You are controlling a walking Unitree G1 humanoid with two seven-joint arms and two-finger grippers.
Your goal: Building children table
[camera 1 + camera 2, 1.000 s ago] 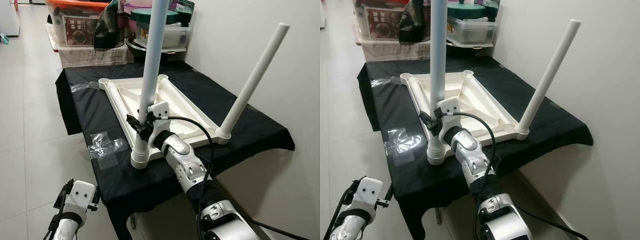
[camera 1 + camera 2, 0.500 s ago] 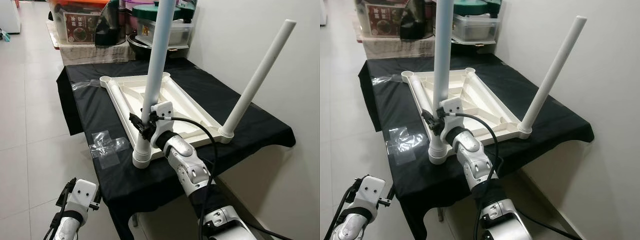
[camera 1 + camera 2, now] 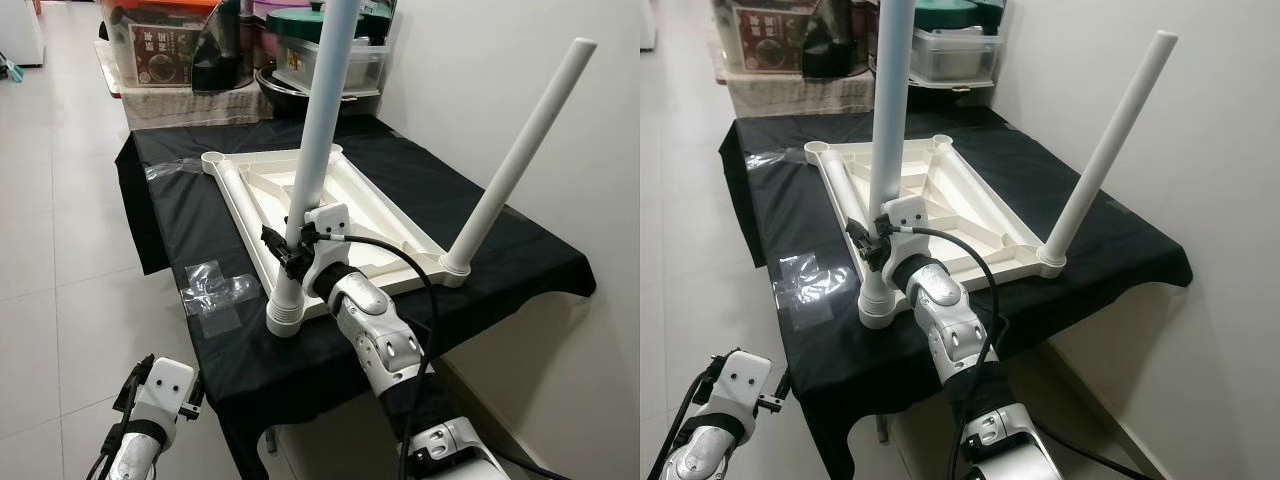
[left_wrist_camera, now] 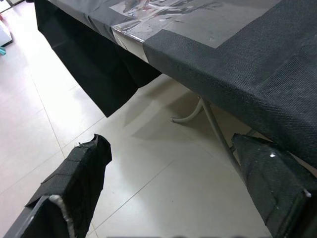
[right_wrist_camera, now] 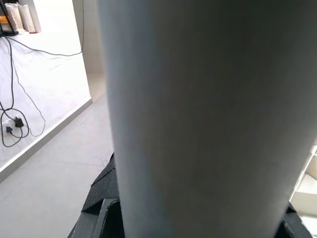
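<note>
A: Entry. The white plastic child's tabletop (image 3: pixel 330 205) lies upside down on the black cloth-covered folding table (image 3: pixel 500 245). A white plastic tube leg (image 3: pixel 515 160) stands in the near right corner socket, leaning right. A second white tube leg (image 3: pixel 312 160) stands in the near left corner socket (image 3: pixel 284 318).

B: Gripper state?

A: The right gripper (image 3: pixel 288 250) is clamped on the second leg low down, just above the socket; its wrist view shows the tube pressed close between the black fingers. The left gripper (image 3: pixel 135 385) hangs idle below the near left table edge, fingers (image 4: pixel 79 168) spread apart over the floor tiles.

B: Step in hand?

A: Judged: seating the leg in its socket. It tilts slightly toward the far side, so it may not be fully home.

B: How to do it well?

A: Bring the tube square to the tabletop first, then press straight down along its axis. Keep the grip low to limit leverage on the socket. Watch that the tabletop does not slide on the cloth. The two far corner sockets (image 3: pixel 212 158) are unfilled.
</note>
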